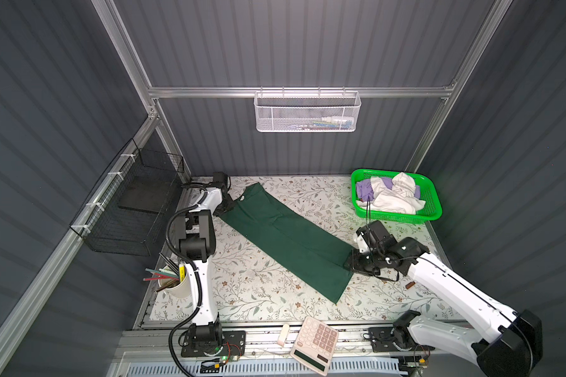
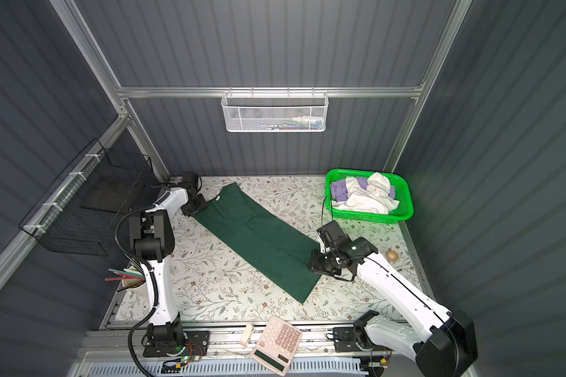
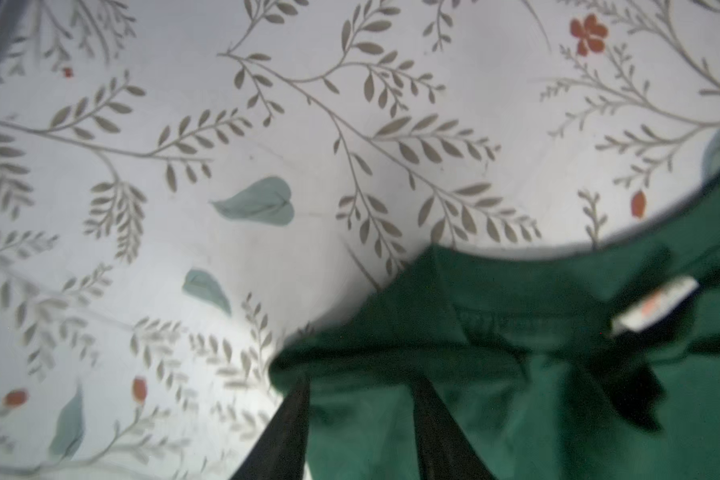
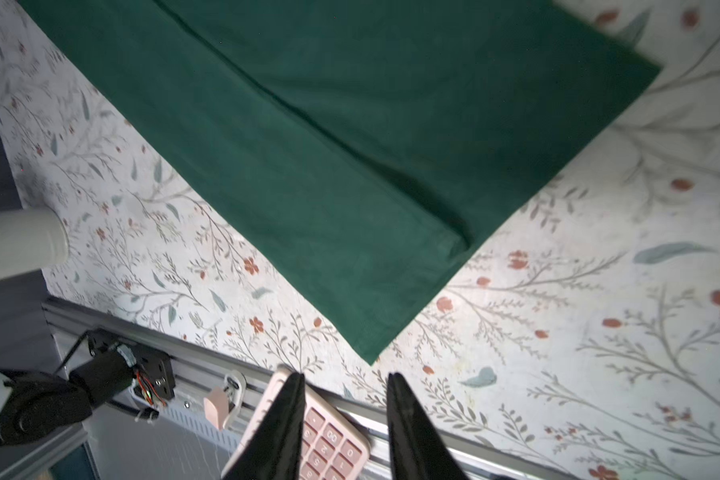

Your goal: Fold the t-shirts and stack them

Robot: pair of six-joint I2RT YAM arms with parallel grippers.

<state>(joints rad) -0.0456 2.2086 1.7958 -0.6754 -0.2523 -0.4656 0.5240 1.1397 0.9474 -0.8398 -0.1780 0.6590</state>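
Lengthwise fold done: the dark green t-shirt [image 1: 285, 235] lies strip-like on the worktop [image 1: 242, 293], left tool [image 3: 362, 380] and right tool [image 4: 346, 376] narrowly parted at its two ends. Next, probably: regrip and halve it.

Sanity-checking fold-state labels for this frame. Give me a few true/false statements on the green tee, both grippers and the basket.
1. The dark green t-shirt lies as a long folded strip on the table. True.
2. The right gripper is clamped on the hem. False: its jaws stand apart with nothing between them, near the hem end.
3. The green basket is empty. False: it holds white garments and a lavender garment.
4. A calculator sits at the table's front edge. True.
5. The left gripper is at the collar end, by the neck label. True.
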